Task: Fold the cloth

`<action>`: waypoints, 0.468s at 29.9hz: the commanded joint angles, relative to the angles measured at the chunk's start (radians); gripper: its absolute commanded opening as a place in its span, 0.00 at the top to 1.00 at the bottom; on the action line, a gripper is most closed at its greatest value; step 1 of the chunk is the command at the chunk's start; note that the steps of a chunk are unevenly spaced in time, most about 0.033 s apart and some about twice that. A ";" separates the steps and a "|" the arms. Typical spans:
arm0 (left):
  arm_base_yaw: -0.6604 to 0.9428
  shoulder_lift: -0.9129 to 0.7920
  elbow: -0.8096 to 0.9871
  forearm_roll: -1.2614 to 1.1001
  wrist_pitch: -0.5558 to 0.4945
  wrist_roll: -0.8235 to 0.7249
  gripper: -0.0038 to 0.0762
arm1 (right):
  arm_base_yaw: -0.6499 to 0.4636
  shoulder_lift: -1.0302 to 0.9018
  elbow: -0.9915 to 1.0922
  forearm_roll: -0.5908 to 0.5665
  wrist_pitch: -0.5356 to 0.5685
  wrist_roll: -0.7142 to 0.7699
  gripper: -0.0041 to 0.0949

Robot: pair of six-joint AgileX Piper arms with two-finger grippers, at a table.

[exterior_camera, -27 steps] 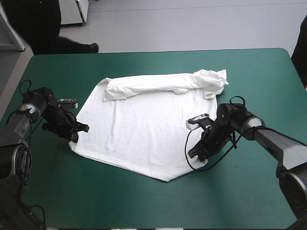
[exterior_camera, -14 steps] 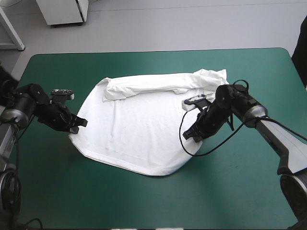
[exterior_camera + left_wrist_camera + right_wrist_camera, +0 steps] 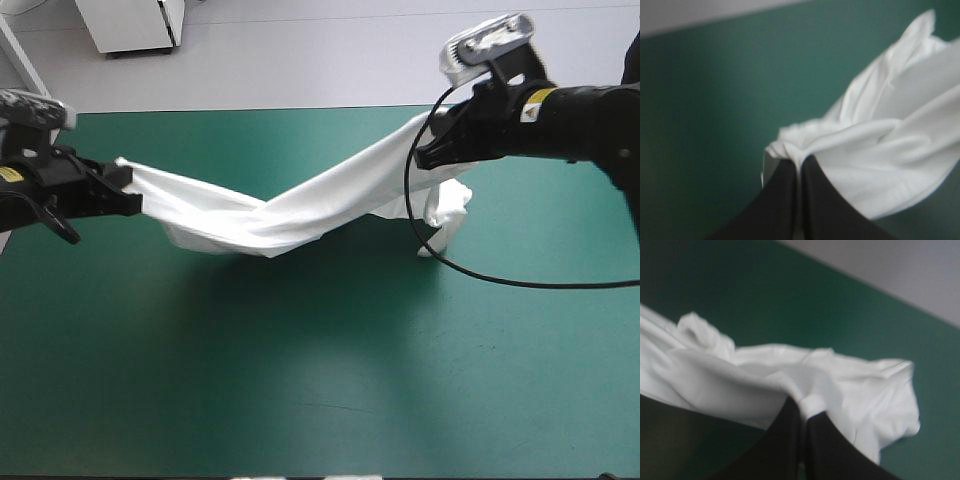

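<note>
The white T-shirt (image 3: 290, 205) hangs stretched in the air between both arms, sagging in the middle, with a bunched part (image 3: 445, 205) drooping to the table under the right arm. My left gripper (image 3: 122, 180) is shut on its left end above the table's left side. My right gripper (image 3: 425, 150) is shut on its right end near the far right. In the left wrist view the black fingers meet at gathered white cloth (image 3: 850, 145), left gripper (image 3: 799, 161). The right wrist view shows the same pinch on the T-shirt (image 3: 740, 380), right gripper (image 3: 802, 407).
The teal-green cover (image 3: 300, 370) lies bare across the near half of the table. The table's far edge (image 3: 250, 110) runs just behind the lifted cloth. A white cabinet (image 3: 130, 25) stands on the floor beyond the table.
Earlier the T-shirt lay spread flat with both grippers low at its near corners. Both arms have since risen and moved apart toward the far side, lifting the cloth off the table.
</note>
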 commanded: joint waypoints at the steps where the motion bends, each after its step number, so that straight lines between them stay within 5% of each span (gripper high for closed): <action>1: -0.004 -0.031 -0.249 -0.077 -0.056 -0.001 0.98 | 0.002 -0.059 -0.176 0.010 -0.023 0.010 0.97; 7: -0.004 -0.031 -0.584 -0.077 -0.130 -0.031 0.98 | 0.002 -0.089 -0.414 0.057 -0.124 0.006 0.97; 14: -0.004 -0.031 -0.766 -0.085 -0.143 -0.032 0.98 | 0.002 -0.112 -0.594 0.105 -0.241 -0.025 0.97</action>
